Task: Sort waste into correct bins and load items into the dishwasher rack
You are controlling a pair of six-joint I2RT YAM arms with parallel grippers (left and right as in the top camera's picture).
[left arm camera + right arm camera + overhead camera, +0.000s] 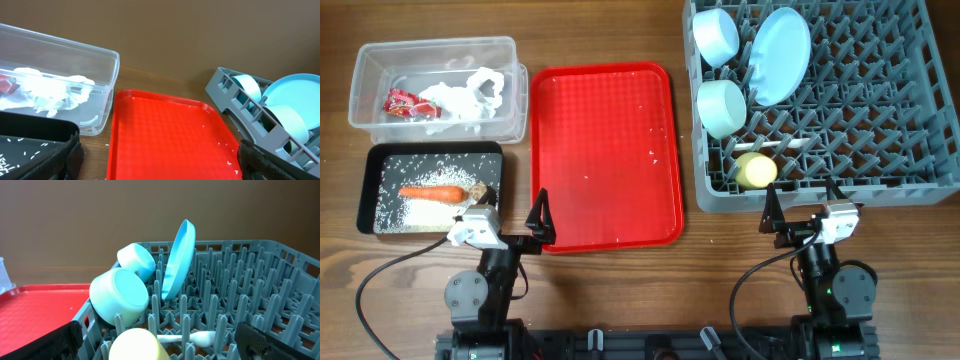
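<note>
The grey dishwasher rack at the right holds the pale blue plate, two blue-green bowls, the yellow cup and the white spoon. The clear tub holds the red wrapper and white tissue. The black tray holds rice, the carrot and a brown scrap. My left gripper is open and empty at the red tray's front left corner. My right gripper is open and empty just in front of the rack.
The flat red serving tray lies in the middle with a few stray rice grains on it. The table's front edge is just behind both grippers.
</note>
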